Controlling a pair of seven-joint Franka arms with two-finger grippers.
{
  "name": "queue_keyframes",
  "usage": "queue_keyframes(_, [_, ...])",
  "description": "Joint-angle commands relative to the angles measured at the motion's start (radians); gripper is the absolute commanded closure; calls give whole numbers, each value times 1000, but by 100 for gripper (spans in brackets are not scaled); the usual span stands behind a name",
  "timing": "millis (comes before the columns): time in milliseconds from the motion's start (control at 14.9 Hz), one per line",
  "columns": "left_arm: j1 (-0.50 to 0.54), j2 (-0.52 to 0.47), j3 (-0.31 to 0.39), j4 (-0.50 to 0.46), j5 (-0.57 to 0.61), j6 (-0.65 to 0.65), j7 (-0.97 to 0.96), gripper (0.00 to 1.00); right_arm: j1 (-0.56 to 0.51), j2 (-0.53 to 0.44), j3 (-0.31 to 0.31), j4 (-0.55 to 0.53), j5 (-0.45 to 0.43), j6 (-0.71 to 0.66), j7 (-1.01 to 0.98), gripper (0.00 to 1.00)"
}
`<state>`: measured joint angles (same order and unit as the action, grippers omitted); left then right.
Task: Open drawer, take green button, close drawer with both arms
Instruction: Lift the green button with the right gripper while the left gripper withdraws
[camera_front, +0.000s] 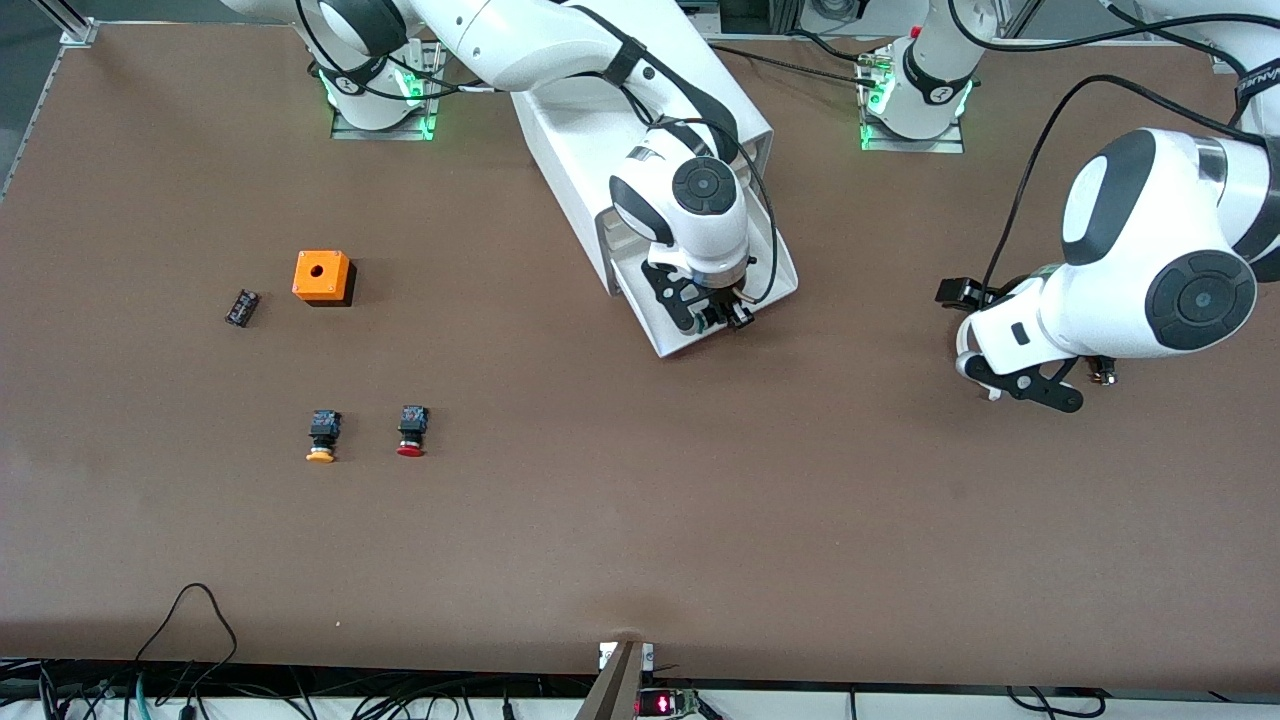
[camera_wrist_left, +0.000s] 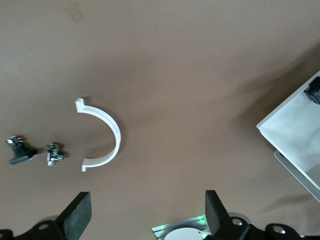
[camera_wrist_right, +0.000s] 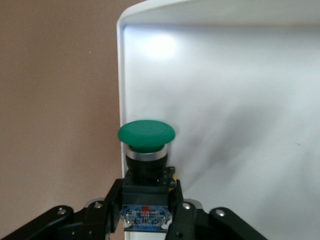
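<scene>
Nearest the front camera lie an orange-yellow-capped button (camera_front: 321, 437) and a red-capped button (camera_front: 411, 431), side by side toward the right arm's end of the table. The green-capped button (camera_wrist_right: 146, 150) sits clamped by its black-and-blue body in the right gripper (camera_front: 722, 318), over the pulled-out drawer (camera_front: 668, 340); the drawer's white tray floor shows nothing else in it. The drawer sticks out of the white cabinet (camera_front: 570, 150), partly covered by the right arm. An orange box (camera_front: 322, 276) and a small black part (camera_front: 241, 307) lie farther back. The left gripper (camera_wrist_left: 145, 215) is moving, fingers spread wide and holding nothing, above a white curved piece (camera_wrist_left: 107, 135) and two small dark parts (camera_wrist_left: 20, 150), too small to make out.
</scene>
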<state>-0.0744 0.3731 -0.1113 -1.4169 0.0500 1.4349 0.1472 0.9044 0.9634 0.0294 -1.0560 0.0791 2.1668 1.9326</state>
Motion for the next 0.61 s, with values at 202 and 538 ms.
queue_keyframes(202, [-8, 52, 4, 96, 33, 79, -14, 0, 11, 0, -13, 39, -10, -71, 25, 100])
queue_keyframes(538, [-33, 44, -5, 59, 25, 137, -283, 1, 1, -51, -31, 85, -15, -148, -9, 100])
